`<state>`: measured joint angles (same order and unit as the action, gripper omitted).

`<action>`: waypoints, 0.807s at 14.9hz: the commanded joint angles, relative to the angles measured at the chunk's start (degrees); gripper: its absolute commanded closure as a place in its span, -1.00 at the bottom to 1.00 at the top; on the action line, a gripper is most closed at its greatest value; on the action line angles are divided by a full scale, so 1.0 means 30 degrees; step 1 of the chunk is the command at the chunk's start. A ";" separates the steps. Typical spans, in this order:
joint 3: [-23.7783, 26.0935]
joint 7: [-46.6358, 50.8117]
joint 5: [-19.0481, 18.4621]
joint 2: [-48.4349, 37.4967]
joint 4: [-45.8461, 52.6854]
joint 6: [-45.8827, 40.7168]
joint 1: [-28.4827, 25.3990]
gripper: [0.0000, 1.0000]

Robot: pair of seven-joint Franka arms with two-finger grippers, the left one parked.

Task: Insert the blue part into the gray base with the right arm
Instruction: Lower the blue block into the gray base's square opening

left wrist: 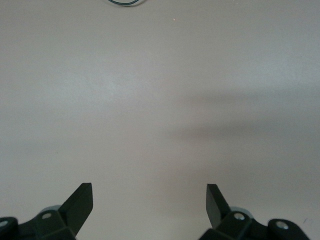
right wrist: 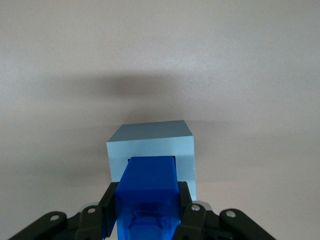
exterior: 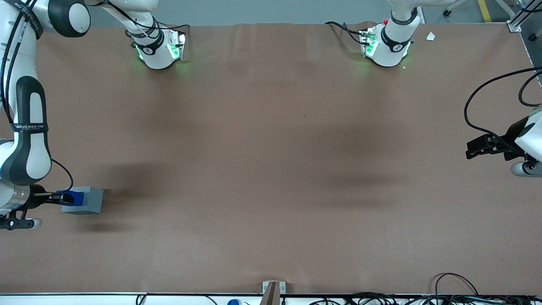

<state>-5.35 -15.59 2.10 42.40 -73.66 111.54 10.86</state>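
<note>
Blue part point(right wrist: 148, 192): clamped in right arm's hand point(right wrist: 148, 212), held over the recess of gray base point(right wrist: 150, 145) on counter point(exterior: 271, 169) at working arm's end, apparently aligned for insertion.

Gray base point(exterior: 87, 201): stands on the table point(exterior: 271, 169) at the working arm's end, nearer the front camera than the arm bases.

Blue part point(exterior: 73, 197): sits at the top of the gray base point(right wrist: 150, 145), its lower end at the base's recess; held between the gripper fingers point(right wrist: 111, 202).

Gripper point(exterior: 59, 198): directly above the base, fingers closed against two sides of the blue part point(right wrist: 148, 192).

Right arm point(exterior: 25, 140): rises above the gripper at the table edge.
</note>
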 commanded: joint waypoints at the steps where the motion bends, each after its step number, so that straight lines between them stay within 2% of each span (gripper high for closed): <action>1: 0.0142 -0.0369 0.0063 0.0163 0.0090 -0.0295 0.0159 0.98; 12: 0.0142 -0.0810 0.0151 0.0222 0.0090 -0.0118 0.0101 0.96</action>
<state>-5.38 -17.65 2.11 42.59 -73.71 111.11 11.00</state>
